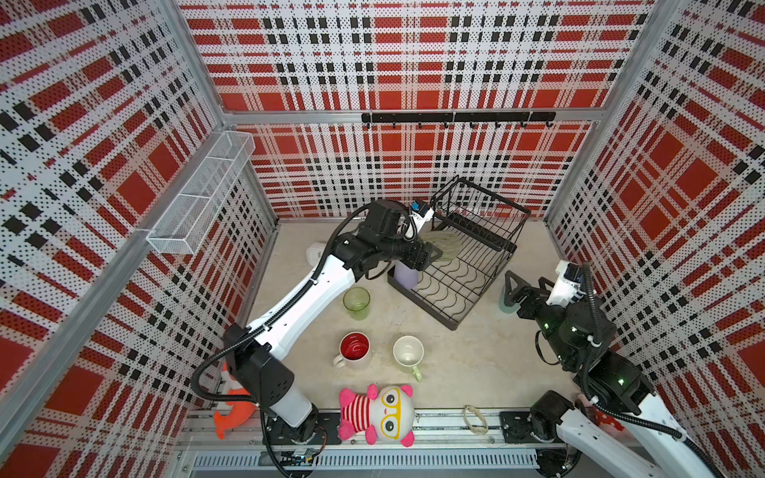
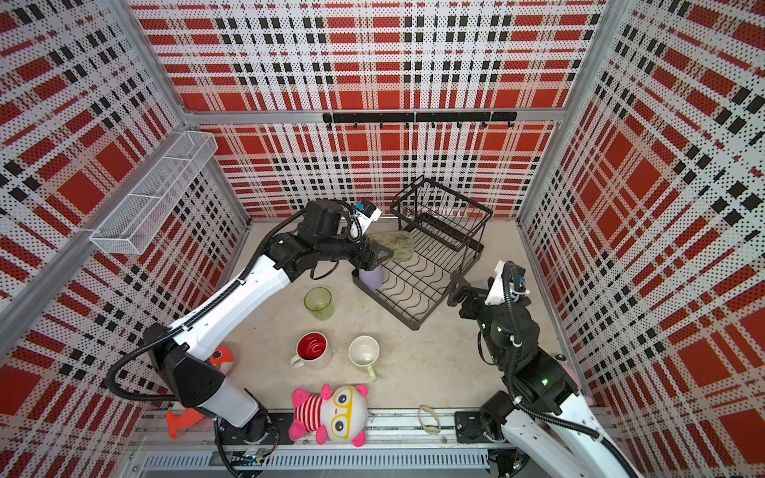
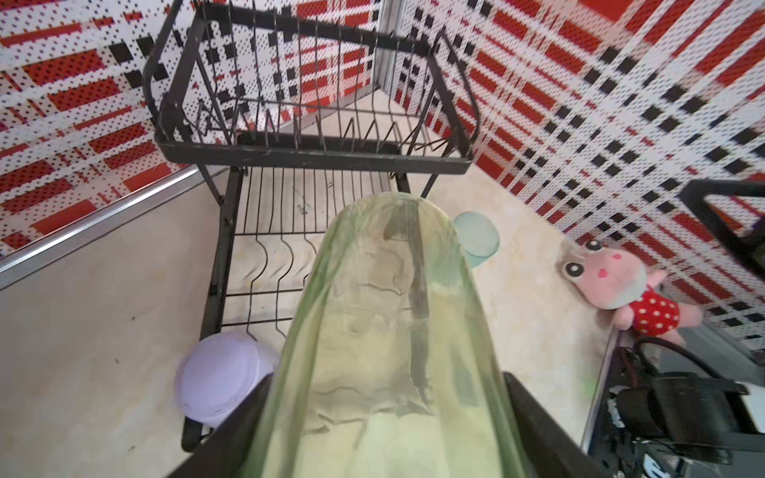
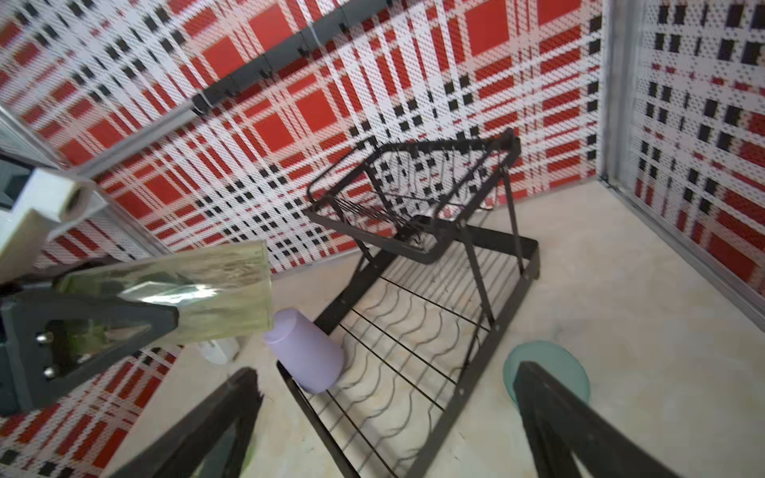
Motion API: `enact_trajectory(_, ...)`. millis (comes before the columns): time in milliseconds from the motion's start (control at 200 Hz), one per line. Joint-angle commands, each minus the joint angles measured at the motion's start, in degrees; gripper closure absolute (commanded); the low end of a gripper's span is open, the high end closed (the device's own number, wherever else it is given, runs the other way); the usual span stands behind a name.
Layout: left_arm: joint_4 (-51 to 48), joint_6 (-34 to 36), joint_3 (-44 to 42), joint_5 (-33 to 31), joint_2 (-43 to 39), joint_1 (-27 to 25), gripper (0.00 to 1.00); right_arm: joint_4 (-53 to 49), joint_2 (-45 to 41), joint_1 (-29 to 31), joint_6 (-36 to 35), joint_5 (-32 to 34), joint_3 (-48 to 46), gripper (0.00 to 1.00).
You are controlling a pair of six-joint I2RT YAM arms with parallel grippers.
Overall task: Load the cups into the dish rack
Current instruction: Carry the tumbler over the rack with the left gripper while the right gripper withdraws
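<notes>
My left gripper [image 1: 432, 253] [image 3: 385, 422] is shut on a clear green tumbler [image 1: 448, 246] [image 3: 393, 323] [image 4: 207, 289], held on its side above the lower tier of the black dish rack [image 1: 455, 325] [image 3: 314, 157] [image 4: 530, 265]. A lavender tumbler [image 1: 405, 277] [image 3: 219, 380] [image 4: 306, 356] stands upside down in that tier's left corner. On the table stand another green tumbler [image 1: 357, 303], a white mug with red inside [image 1: 354, 350] and a pale green mug [image 1: 408, 355]. My right gripper [image 1: 519, 291] [image 4: 385, 370] is open beside the rack, over a small teal cup [image 4: 550, 360] [image 3: 476, 238].
A white clock [image 1: 314, 252] lies behind the left arm. A pink striped plush [image 1: 374, 414], an orange fish toy [image 1: 232, 418] and a looped band [image 1: 474, 419] lie along the front rail. A white mesh shelf [image 1: 203, 194] and a hook rail [image 1: 455, 118] hang on the walls.
</notes>
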Motion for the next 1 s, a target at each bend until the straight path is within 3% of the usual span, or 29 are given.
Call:
enact_trajectory(0,-8.6,5.1,5.7,-6.3,4.2,0.1,0.36,-4.7,-1.2,-0.2,-1.1,5.2,-4.1,0.00)
enact_trajectory(165,-15.2,6.5,14.8,-12.4,13.4,0.0,0.37,-1.9,-1.9,-0.2,-1.8,7.4,-8.6,0.00)
enact_trajectory(501,-20.2,6.4,34.5,-14.6,28.6,-1.2,0.35,-3.1,1.3,-0.2,-7.6,9.3,-4.4,0.00)
enact_trajectory(686,-22.2,7.5,34.4,-18.9,31.6,-1.2,0.33,-3.1,1.2,-0.2,-9.7,9.6,-3.4,0.00)
enact_trajectory(997,-22.0,9.3,38.5,-18.9,36.4,-1.7,0.32,-1.2,4.5,-0.2,-10.7,8.3,-3.3,0.00)
